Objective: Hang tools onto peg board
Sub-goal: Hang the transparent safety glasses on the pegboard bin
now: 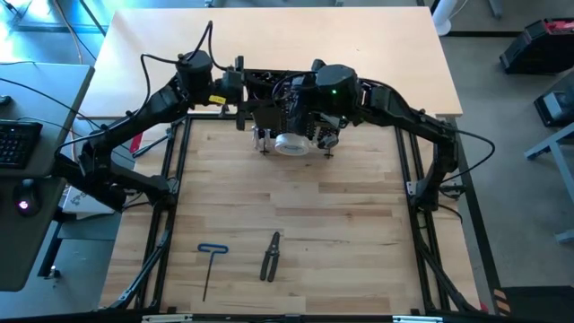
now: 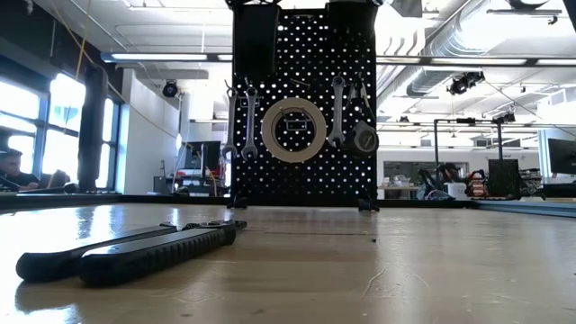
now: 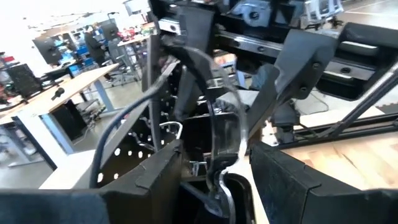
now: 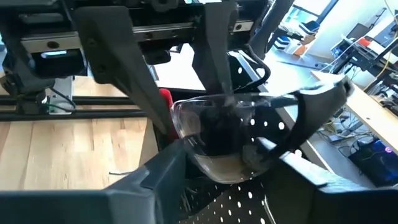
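Observation:
The black peg board (image 2: pixel 301 99) stands upright at the table's far middle. A tape roll (image 2: pixel 293 130) and silver wrenches (image 2: pixel 247 117) hang on its front. Both grippers are up at its top edge, my left gripper (image 1: pixel 239 93) at its left end and my right gripper (image 1: pixel 299 109) over its middle. Between them is a pair of clear safety glasses (image 4: pixel 217 134) with a black frame (image 3: pixel 214 106), and both grippers are still part open around it, the right one closing. Dark-handled pliers (image 1: pixel 271 256) and a blue T-handle hex key (image 1: pixel 211 258) lie flat on the near part of the table. My left gripper has the glasses' black side arm (image 3: pixel 225 177) between its two fingers, coming nearly level from the table's left. The arm curves up and away from the fingers. The spot where the pads meet it is hidden low between the fingers. My right gripper takes the clear lens (image 4: pixel 205 155) between its two fingers, which stand at the lens's two ends and slant slightly down from the table's right. The glasses sit clear of the table above the board's top edge, with one black side arm (image 4: pixel 323 99) reaching past a finger.
Black frame rails (image 1: pixel 170 188) run along both sides of the wooden table top (image 1: pixel 341 224). A light board (image 1: pixel 269 36) lies behind the peg board. Desks and a keyboard (image 1: pixel 18 144) stand off the table's left.

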